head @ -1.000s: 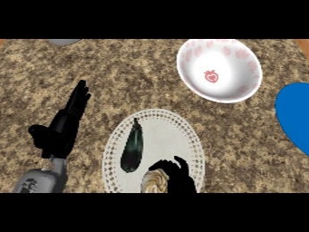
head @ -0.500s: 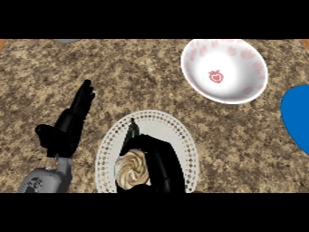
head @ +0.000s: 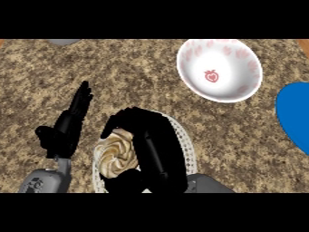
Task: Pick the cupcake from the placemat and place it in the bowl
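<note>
A cupcake (head: 114,152) with swirled cream frosting is held above the white lacy placemat (head: 184,136) at the bottom middle. My right hand (head: 155,145) lies over the placemat, its fingers curled round the cupcake's far and right side and its thumb below it. The white bowl (head: 218,68) with red strawberry prints stands at the upper right, apart from the hand. My left hand (head: 68,124) rests open to the left of the placemat, fingers pointing up.
A blue plate (head: 301,118) lies at the right edge with a dark red thing on it. A grey object (head: 63,42) peeks in at the top left. Wooden counter edges show at both top corners of the speckled counter (head: 137,72).
My right hand has come up over the placemat and carried the cupcake up and to the left with it. The left hand has barely moved.
</note>
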You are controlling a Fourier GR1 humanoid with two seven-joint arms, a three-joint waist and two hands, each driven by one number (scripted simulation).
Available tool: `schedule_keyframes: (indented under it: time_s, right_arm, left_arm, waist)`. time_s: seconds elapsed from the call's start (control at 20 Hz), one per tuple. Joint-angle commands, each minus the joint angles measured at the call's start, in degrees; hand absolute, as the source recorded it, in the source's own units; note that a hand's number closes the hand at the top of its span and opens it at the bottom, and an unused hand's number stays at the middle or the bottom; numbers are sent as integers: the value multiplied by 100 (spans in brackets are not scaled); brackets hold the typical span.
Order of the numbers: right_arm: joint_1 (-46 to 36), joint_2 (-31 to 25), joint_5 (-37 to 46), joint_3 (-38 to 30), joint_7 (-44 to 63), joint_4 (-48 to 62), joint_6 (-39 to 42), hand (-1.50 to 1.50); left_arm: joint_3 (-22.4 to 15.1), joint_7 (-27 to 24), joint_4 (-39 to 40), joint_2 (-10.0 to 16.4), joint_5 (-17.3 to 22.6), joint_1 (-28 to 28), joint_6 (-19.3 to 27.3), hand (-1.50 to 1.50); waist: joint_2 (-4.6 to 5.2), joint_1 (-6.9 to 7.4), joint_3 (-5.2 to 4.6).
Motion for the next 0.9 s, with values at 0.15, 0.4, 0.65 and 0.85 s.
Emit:
schedule_keyframes:
  time_s: [0.15,0.4,0.65,0.85]
  right_arm:
    - [-1207,5,696,-974,1514,-611,1278,150]
    - [-2299,5,426,-1671,2281,-492,1866,150]
    - [-3015,5,383,-2250,2210,507,1716,150]
    - [-3384,-142,64,-3115,1674,1097,2046,150]
  left_arm:
    - [129,100,-140,93,80,-44,-191,0]
    - [155,177,-237,52,73,21,-210,0]
    - [9,-113,55,-186,-145,127,-101,0]
    - [119,287,-389,34,-36,80,-293,0]
  waist:
    - [-9,-8,-1]
    - [-1,40,1]
    - [15,53,-1]
    - [16,78,2]
